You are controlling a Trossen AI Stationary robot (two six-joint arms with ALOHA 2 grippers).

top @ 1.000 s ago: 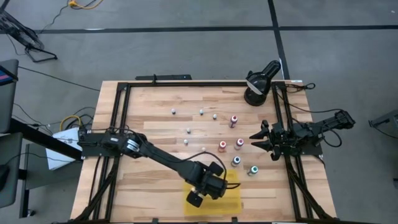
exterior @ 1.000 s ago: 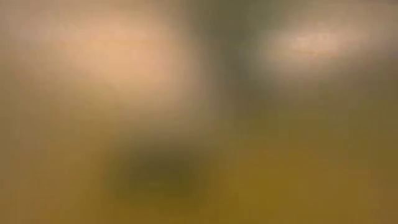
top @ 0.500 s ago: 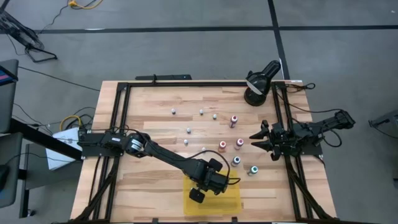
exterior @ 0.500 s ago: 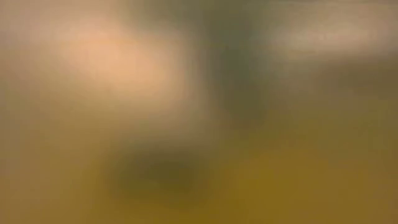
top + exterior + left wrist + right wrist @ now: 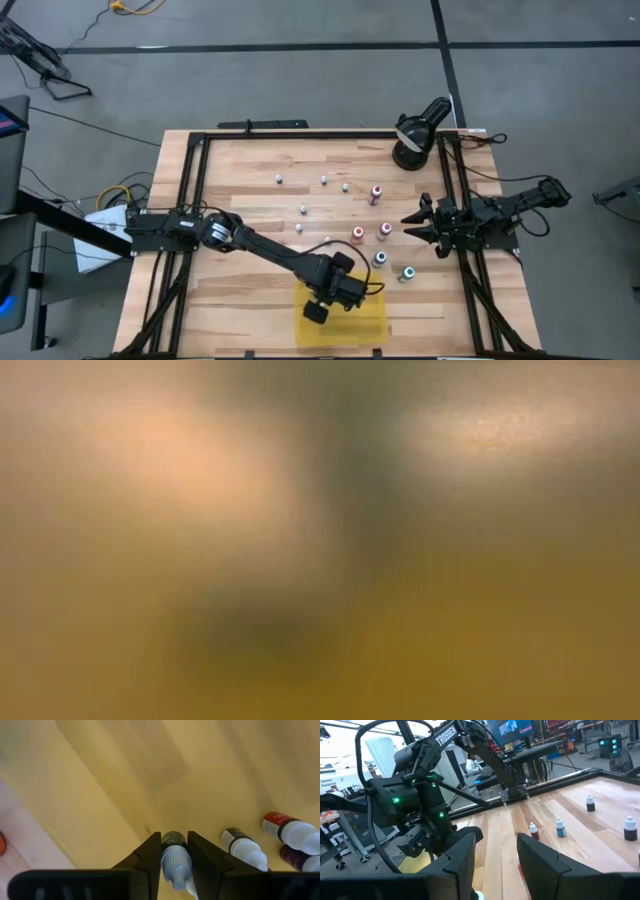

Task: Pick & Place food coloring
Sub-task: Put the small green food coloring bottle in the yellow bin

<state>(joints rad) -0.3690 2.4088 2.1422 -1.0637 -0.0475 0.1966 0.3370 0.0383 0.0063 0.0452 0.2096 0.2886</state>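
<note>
Since a second ago, the left arm has drawn back a little over the yellow tray (image 5: 372,322), so its left gripper (image 5: 316,313) now hangs above the tray's left part rather than at its near-left corner. Nothing else on the table has shifted.

From the left wrist view, the left gripper (image 5: 174,851) has its two dark fingers pressed against the sides of one small bottle (image 5: 175,860), whose pale cap points back toward the camera. The bottle sits just above the tray floor. Three other bottles already lie on their sides in the tray nearby: a dark-labelled one (image 5: 243,848), a red-labelled one (image 5: 292,828), and a purple one (image 5: 300,861) at the edge of view.

More food coloring waits upright on the wooden table (image 5: 240,180): several white-capped bottles near the middle (image 5: 302,210) and coloured caps further right, among them a red cap (image 5: 358,234) and a teal cap (image 5: 407,273).

The right gripper (image 5: 415,225) rests at the table's right edge with its fingers parted and nothing between them, close to the coloured-cap bottles.

The low view shows only a blur.

Risks, as a judgement: the grip looks narrow and near the bottle's neck, so the bottle could pivot or slip sideways on release. Let go from this height, it may roll into the neighbouring bottles or toward the tray's low rim. A descent could also nudge the bottle lying beside the right-hand finger.
</note>
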